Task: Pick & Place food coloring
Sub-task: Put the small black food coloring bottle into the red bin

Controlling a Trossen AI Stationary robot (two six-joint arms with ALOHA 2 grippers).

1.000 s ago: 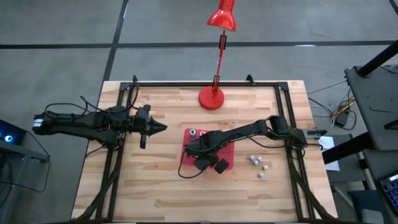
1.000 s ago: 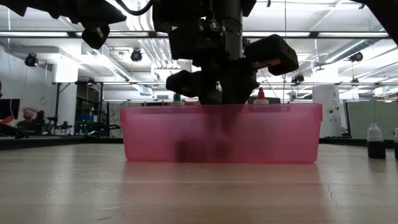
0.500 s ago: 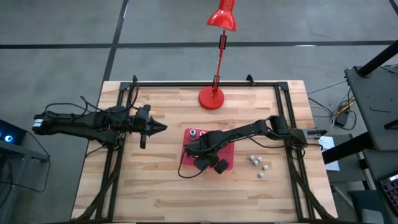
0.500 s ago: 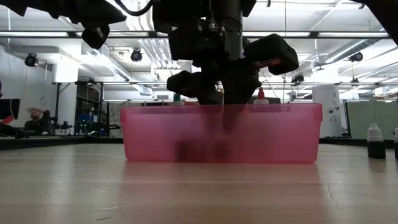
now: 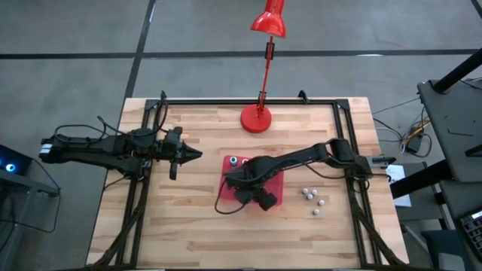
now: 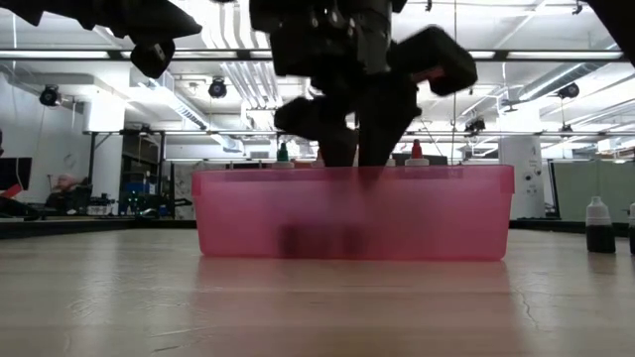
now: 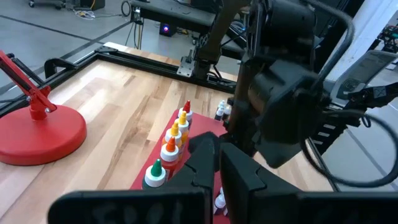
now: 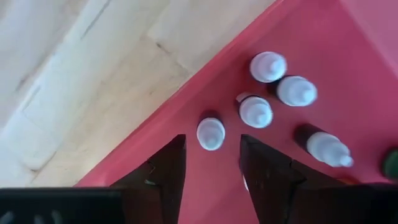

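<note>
The red tray (image 5: pixel 276 190) lies mid-table and shows pink in the low view (image 6: pixel 437 213). Along its far side stand tiny bottles with green (image 7: pixel 155 170), orange (image 7: pixel 169 148), yellow (image 7: pixel 183 116) and red (image 7: pixel 187 104) caps. Several dark bottles with white caps (image 8: pixel 255 111) stand on its floor near one corner. My right gripper (image 8: pixel 212 163) hovers open and empty over that corner, also seen from above (image 5: pixel 235 181) and from table height (image 6: pixel 359 149). One white-capped bottle (image 8: pixel 211 133) stands just ahead of its fingers. My left gripper (image 5: pixel 193 154) waits shut left of the tray.
About five more small white-capped bottles (image 5: pixel 313 199) stand on the wood right of the tray; one shows in the low view (image 6: pixel 596 226). A red desk lamp (image 5: pixel 256 118) stands at the far edge. A black frame rail (image 5: pixel 248 101) borders the table.
My right gripper has risen out of the tray, its fingers now at about rim height. The bottles in the tray have stayed in place.
</note>
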